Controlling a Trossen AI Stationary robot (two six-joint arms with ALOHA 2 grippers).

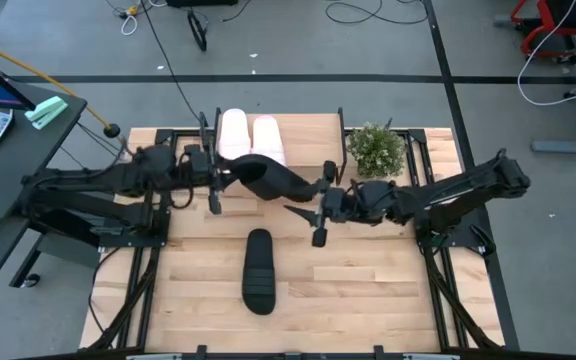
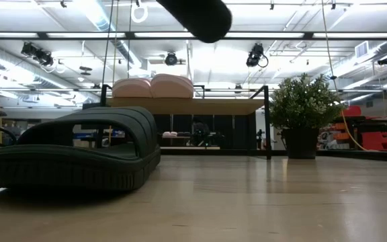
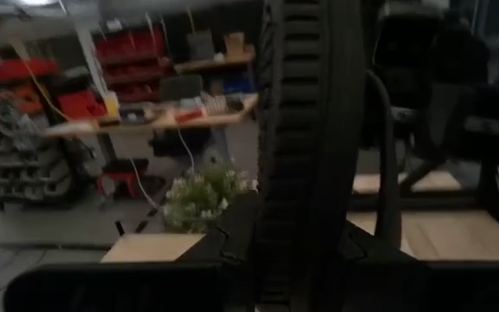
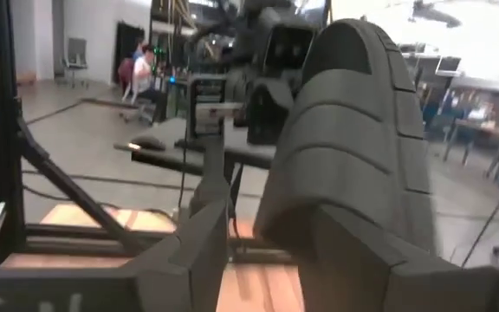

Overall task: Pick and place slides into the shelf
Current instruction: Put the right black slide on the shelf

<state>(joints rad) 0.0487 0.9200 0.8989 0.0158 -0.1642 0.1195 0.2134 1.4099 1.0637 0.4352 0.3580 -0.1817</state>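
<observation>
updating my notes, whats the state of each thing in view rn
pink slides: both lying side by side on the shelf
shelf: upright on the table, two pink slides on top
held black slide: in the air between both grippers
left gripper: shut on the held black slide
right gripper: open, at the slide's other end
second black slide: flat on the table
plant: upright

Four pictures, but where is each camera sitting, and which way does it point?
High view: above the table, straight down; both arms, left gripper and right gripper at a raised black slide.
Low view: table height, level toward the shelf; no arm is clearly seen.
Left wrist view: on the left arm, facing that slide's sole.
Right wrist view: on the right arm; its fingers show.
Shared: the plant, high and low.
</observation>
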